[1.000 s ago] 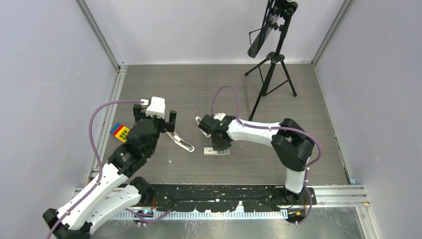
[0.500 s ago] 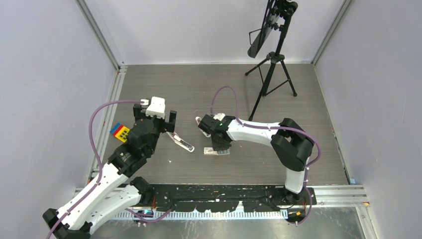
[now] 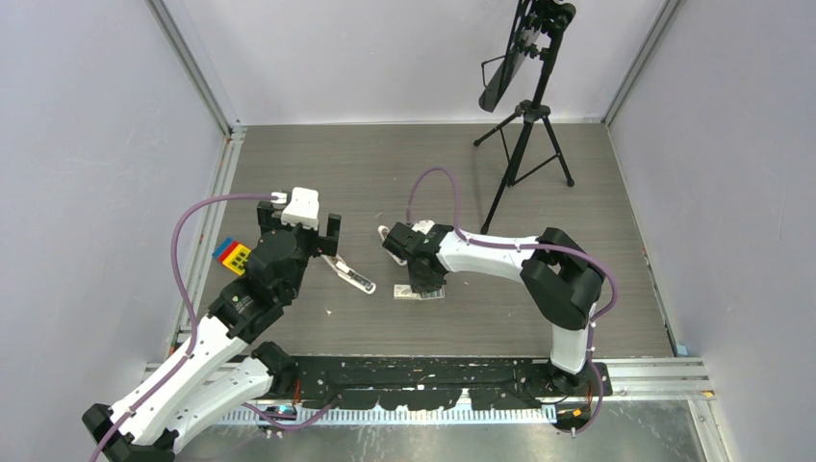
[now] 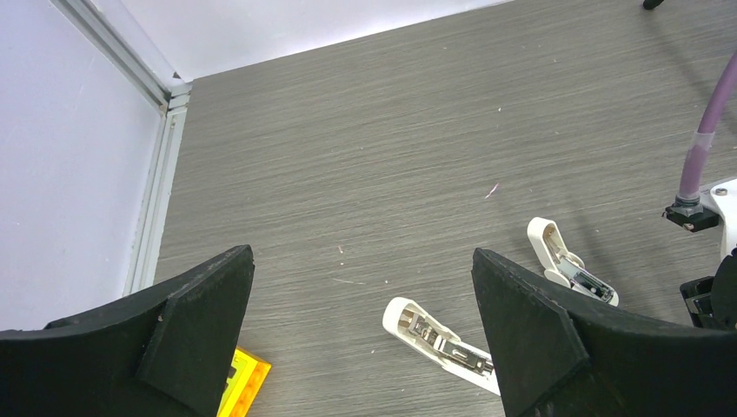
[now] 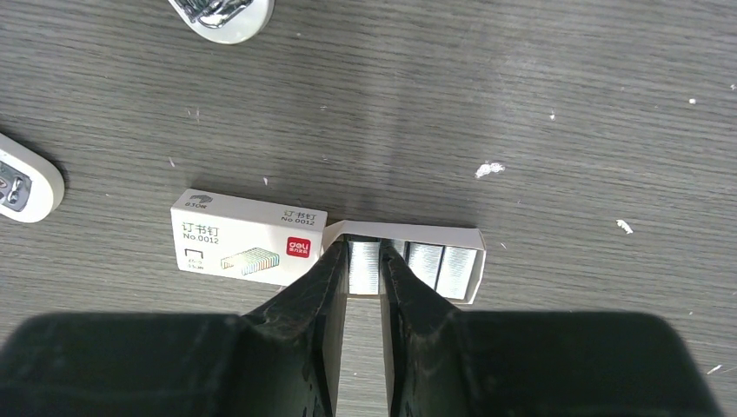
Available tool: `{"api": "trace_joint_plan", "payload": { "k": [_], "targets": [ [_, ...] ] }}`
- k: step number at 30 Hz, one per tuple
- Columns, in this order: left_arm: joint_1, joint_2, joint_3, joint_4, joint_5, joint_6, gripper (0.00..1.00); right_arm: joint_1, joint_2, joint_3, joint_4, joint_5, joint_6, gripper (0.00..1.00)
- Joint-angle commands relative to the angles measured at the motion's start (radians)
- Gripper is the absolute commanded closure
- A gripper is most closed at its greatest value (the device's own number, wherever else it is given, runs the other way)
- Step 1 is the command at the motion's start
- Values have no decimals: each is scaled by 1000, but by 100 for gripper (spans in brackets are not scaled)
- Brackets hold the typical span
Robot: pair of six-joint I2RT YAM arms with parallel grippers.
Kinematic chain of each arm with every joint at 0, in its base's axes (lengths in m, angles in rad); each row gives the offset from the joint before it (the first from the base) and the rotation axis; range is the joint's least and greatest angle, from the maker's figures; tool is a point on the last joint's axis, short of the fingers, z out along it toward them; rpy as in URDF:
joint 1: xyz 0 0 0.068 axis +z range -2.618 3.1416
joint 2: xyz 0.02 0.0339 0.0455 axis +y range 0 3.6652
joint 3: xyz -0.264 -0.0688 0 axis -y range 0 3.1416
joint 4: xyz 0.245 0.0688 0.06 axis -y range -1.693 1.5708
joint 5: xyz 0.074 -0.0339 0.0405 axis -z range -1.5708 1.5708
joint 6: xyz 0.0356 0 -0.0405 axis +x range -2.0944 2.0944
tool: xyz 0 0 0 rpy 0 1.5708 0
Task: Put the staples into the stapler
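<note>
Now the right gripper [image 5: 363, 254] pinches a strip of staples [image 5: 365, 271] in the box's slid-out tray [image 5: 465, 271]; the left gripper [image 4: 361, 256] gapes empty above the stapler [image 4: 441, 341], lying open on the table [image 4: 391, 130].

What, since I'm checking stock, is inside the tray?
Silvery staples lie side by side in the tray; the right gripper pinches one strip. Anything under the fingers, or inside the box, is hidden.
</note>
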Motion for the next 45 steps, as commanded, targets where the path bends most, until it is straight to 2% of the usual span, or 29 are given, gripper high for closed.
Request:
{"api": "trace_joint_plan", "payload": {
  "k": [1,6,16,25,32,45],
  "targets": [
    [0,-12,-6,53,4,10,1,6,3,-7,11,7,8,76],
    [0,-12,-6,53,7,11,1,6,-18,-8,10,18,8,82],
    [0,-17,-6,53,8,10,1,6,-93,36,-60,44,-28,82],
    [0,-24,-6,53,8,9,1,5,-119,85,-88,46,-128,83],
    [0,-38,-7,54,6,9,1,1,-93,138,2,58,-317,83],
    [0,-57,-8,58,7,8,1,-35,-44,82,319,-53,-623,83]
  ]
}}
